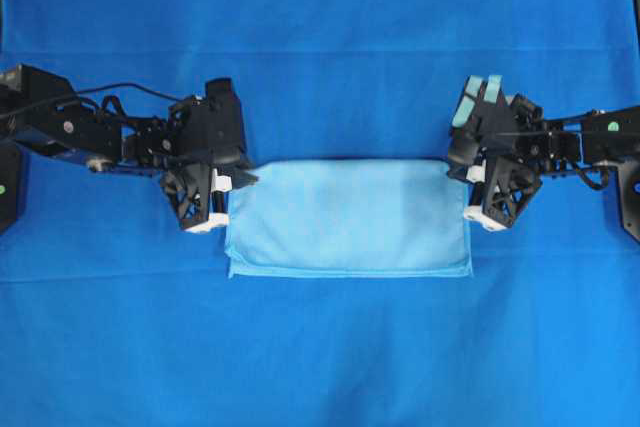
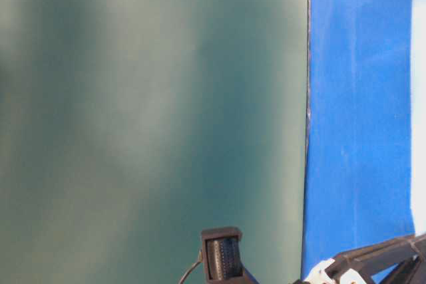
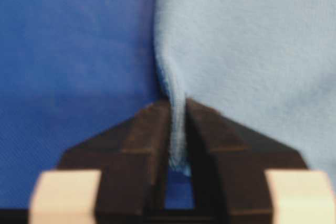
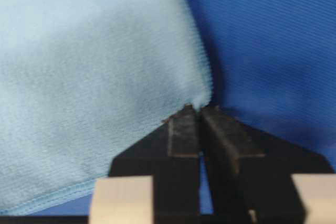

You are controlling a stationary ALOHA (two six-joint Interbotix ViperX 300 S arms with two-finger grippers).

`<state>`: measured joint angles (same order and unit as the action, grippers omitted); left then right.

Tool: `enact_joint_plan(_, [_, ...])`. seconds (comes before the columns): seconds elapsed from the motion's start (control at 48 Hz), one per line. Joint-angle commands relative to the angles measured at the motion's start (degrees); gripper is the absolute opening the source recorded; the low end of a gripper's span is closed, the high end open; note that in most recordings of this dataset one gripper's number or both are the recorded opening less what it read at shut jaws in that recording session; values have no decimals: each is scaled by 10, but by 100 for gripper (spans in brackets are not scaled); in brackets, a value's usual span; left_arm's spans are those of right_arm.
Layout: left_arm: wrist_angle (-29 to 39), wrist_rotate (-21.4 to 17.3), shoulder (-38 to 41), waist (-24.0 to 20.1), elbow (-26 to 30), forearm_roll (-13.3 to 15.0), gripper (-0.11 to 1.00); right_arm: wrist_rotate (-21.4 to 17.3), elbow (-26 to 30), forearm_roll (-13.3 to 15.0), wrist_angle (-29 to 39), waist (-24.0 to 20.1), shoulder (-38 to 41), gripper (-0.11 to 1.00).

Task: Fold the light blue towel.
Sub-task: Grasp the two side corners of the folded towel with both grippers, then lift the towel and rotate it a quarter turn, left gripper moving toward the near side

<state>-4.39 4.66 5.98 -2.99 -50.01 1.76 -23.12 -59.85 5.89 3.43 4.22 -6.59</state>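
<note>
The light blue towel (image 1: pixel 345 217) lies as a wide rectangle on the table's middle, a lower layer's hem showing along its near edge. My left gripper (image 1: pixel 236 183) is at its far left corner. In the left wrist view the jaws are shut on a pinched ridge of the towel (image 3: pixel 252 40), which runs between the fingertips of that gripper (image 3: pixel 177 106). My right gripper (image 1: pixel 458 175) is at the far right corner. In the right wrist view this gripper (image 4: pixel 199 108) is shut, with the corner of the towel (image 4: pixel 89 61) nipped at its tips.
A royal-blue cloth (image 1: pixel 320 7) covers the whole table around the towel. The table-level view, turned sideways, shows a green wall (image 2: pixel 146 111), that blue cloth (image 2: pixel 359 98) and parts of an arm (image 2: pixel 223 257) along the bottom edge.
</note>
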Motion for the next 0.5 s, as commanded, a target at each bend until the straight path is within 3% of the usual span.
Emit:
enact_joint_plan(0.0, [11, -1, -2, 3, 2, -1, 3, -1, 4, 1, -3, -6, -4, 2])
enact_joint_plan(0.292, [32, -2, -11, 3, 14, 0, 2, -4, 7, 1, 4, -6, -32, 2])
enact_joint_plan(0.479, [91, -5, -77, 3, 35, -1, 2, 0, 17, 1, 41, -6, -103, 2])
